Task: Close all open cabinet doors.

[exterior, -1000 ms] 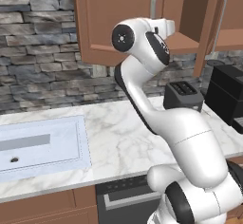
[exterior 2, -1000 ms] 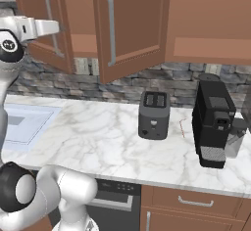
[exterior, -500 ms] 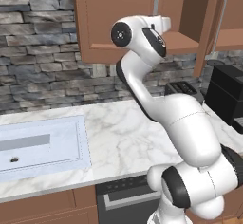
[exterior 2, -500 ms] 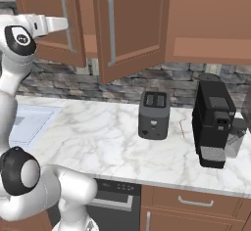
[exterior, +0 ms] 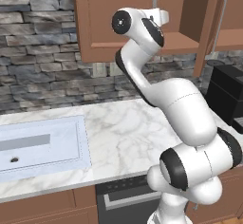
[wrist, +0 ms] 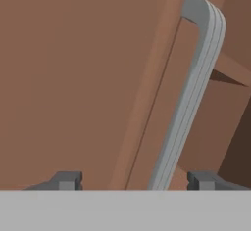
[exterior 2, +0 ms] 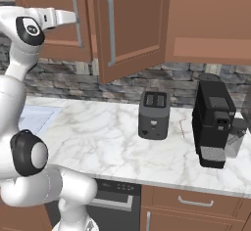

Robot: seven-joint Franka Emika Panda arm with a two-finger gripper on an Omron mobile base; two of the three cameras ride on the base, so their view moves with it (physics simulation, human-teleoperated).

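Two cabinet doors hang over the counter. The left cabinet door (exterior 2: 54, 24) stands slightly ajar, and its silver bar handle (wrist: 188, 98) runs between my fingertips (wrist: 66, 180) in the hand view. My gripper (exterior 2: 72, 16) is raised against that handle (exterior 2: 76, 17), open, with its jaws either side of the bar and not pressing on it. The right cabinet door (exterior 2: 135, 29) swings far out toward the room, its handle (exterior 2: 109, 29) free. The left base view shows the open cabinet shelf (exterior: 182, 40) between the two doors.
A dark toaster (exterior 2: 154, 115) and a black coffee machine (exterior 2: 213, 125) stand on the marble counter (exterior 2: 98, 137) to the right. A sink (exterior: 38, 144) is set in the counter at the left. A stone backsplash runs behind.
The gripper has moved up and right with the left door's handle, and that door has swung closer to the cabinet front. The right door has not moved.
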